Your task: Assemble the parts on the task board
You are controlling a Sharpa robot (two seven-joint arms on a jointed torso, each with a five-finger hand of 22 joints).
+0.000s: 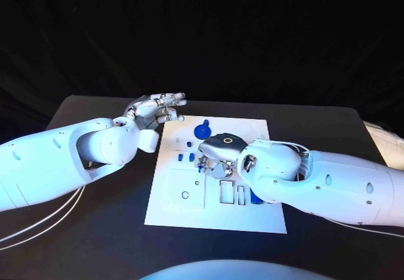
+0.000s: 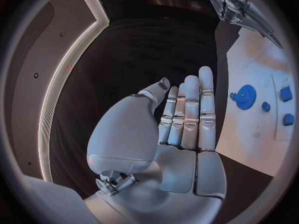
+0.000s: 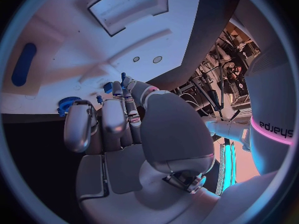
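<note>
The white task board (image 1: 253, 219) lies in the middle of the black table. A blue gear (image 1: 202, 129) stands near its far edge, with small blue parts (image 1: 182, 156) on its left side and a blue oblong piece (image 1: 241, 195) by the slots. My right hand (image 1: 216, 157) is lowered over the board's middle, fingers curled downward. In the right wrist view its fingertips (image 3: 118, 87) reach small blue parts (image 3: 107, 87) next to the gear (image 3: 67, 104); whether one is held is hidden. My left hand (image 1: 156, 108) hovers off the board's far left corner, fingers straight, holding nothing.
The left wrist view shows my flat left hand (image 2: 187, 119) with the gear (image 2: 246, 93) and small blue parts (image 2: 285, 93) on the board beyond it. A rectangular recess (image 1: 184, 188) sits in the board's right half. Bare black table surrounds the board.
</note>
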